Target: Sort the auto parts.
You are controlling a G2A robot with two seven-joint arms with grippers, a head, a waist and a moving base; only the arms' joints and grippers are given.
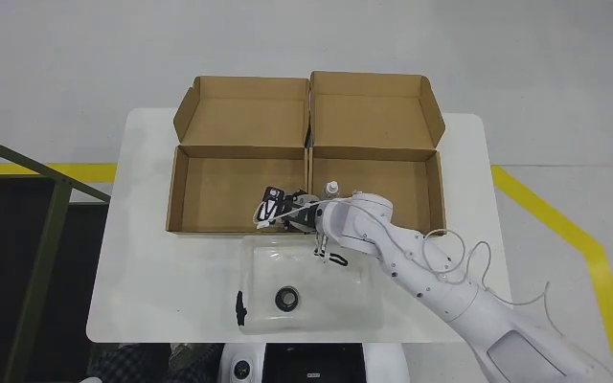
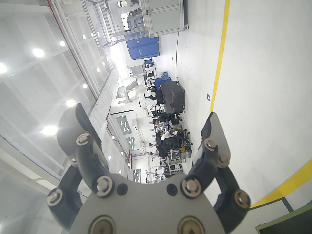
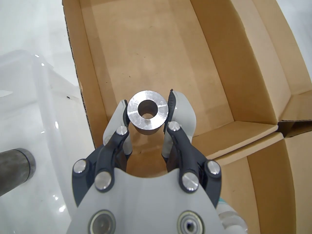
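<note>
the right hand (image 3: 147, 109) is closed on a short metal ring (image 3: 156, 121), one finger on each side, the ring's hole facing the wrist camera. it hangs above the bare floor of the left cardboard box (image 1: 196, 191), near that box's front corner by the wall it shares with the right cardboard box (image 1: 402, 187). both boxes stand open side by side on the white surface (image 1: 144, 278), lids folded back.

in front of the boxes sits a clear plastic tray (image 1: 335, 292). a black ring (image 1: 286, 299) lies in it, with a small black piece (image 1: 240, 308) near the tray's left edge. the black ring is a dark metal cylinder (image 3: 14, 169) standing upright, well in front of the left box.

the left hand (image 2: 146, 119) is turned away from the surface towards the room, its fingers (image 2: 84, 120) spread wide with nothing between them.
</note>
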